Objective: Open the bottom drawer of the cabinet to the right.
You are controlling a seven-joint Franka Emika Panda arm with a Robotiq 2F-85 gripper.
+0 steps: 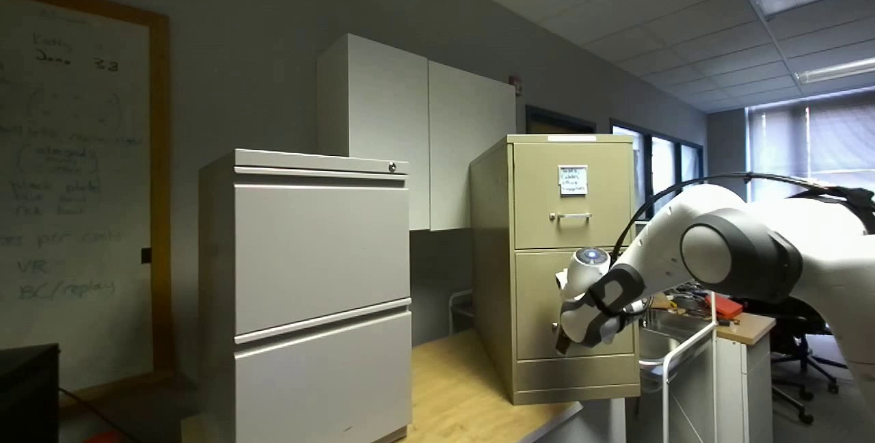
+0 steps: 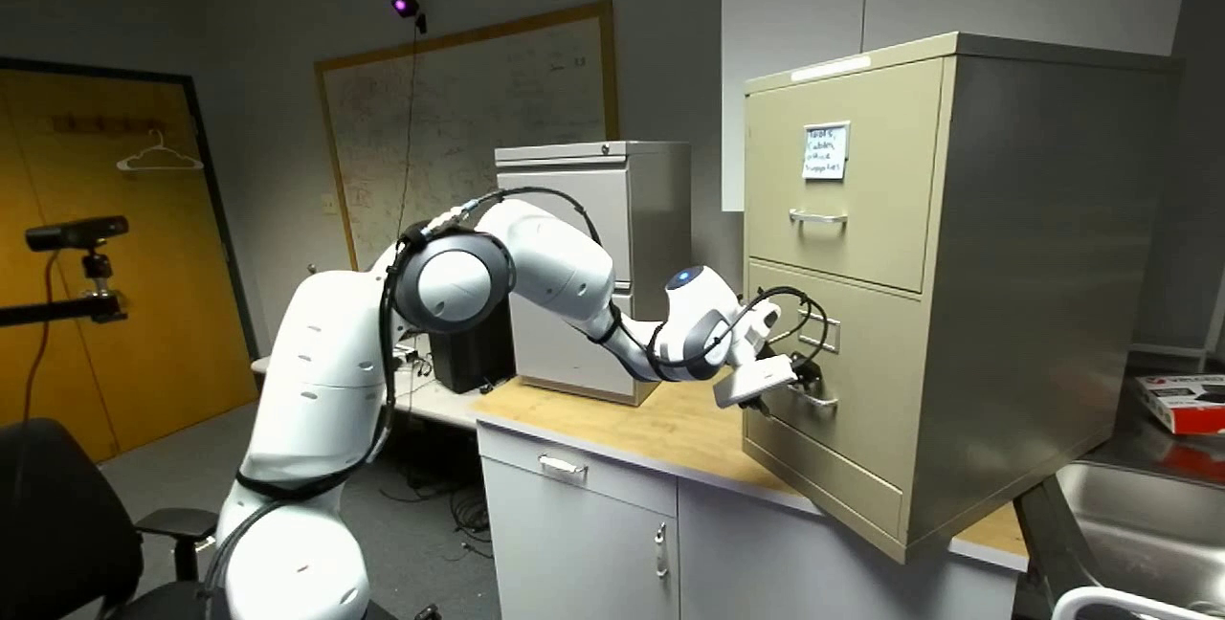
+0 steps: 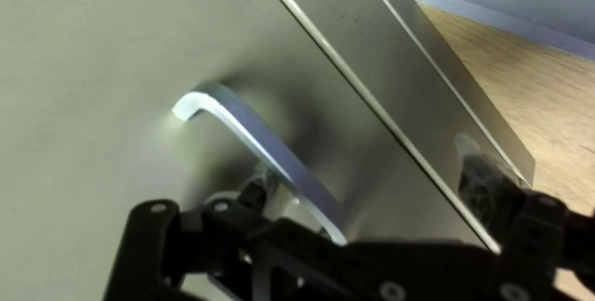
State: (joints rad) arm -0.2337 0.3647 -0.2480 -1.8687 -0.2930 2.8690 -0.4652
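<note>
Drawer [image 2: 869, 392] at the bottom is shut; claw [image 3: 367, 175] spread, close by the handle [image 3: 272, 152]; gripping and pulling remain.

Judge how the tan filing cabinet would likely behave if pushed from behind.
The tan filing cabinet should stay stiff, since it looks like sheet metal. It's probably heavy: large, with a drawer label that seems to list tools. It might tip forward, as its front partly juts past the wooden countertop.
</note>
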